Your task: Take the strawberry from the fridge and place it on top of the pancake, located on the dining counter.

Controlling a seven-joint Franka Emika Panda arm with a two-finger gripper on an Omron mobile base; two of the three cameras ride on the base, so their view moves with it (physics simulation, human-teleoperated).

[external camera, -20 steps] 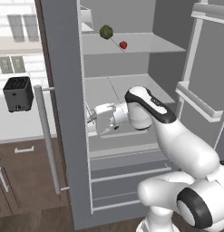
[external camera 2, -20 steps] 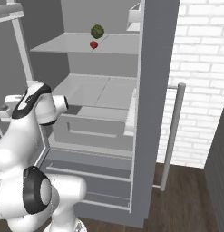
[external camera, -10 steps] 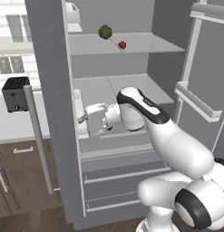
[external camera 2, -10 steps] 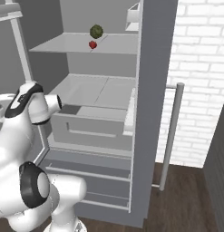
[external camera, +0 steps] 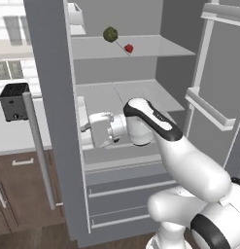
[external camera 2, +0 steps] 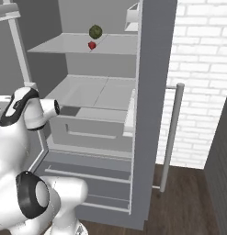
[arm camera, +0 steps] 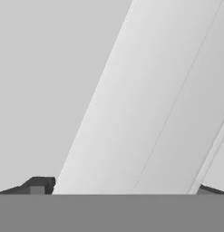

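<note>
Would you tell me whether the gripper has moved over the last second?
Yes. The gripper has shifted left, judged against the strawberry, which has stayed put in the left base view.

A dark green bumpy ball (external camera: 110, 34) sits top centre; a black toaster (external camera: 14, 101) stands at left above brown cabinets (external camera: 24, 194).

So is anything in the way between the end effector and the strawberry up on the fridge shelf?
Yes, the pale shelf under the strawberry lies between them: the open end effector sits a level below, near the left door. The dark green ball stands beside the berry.
</note>
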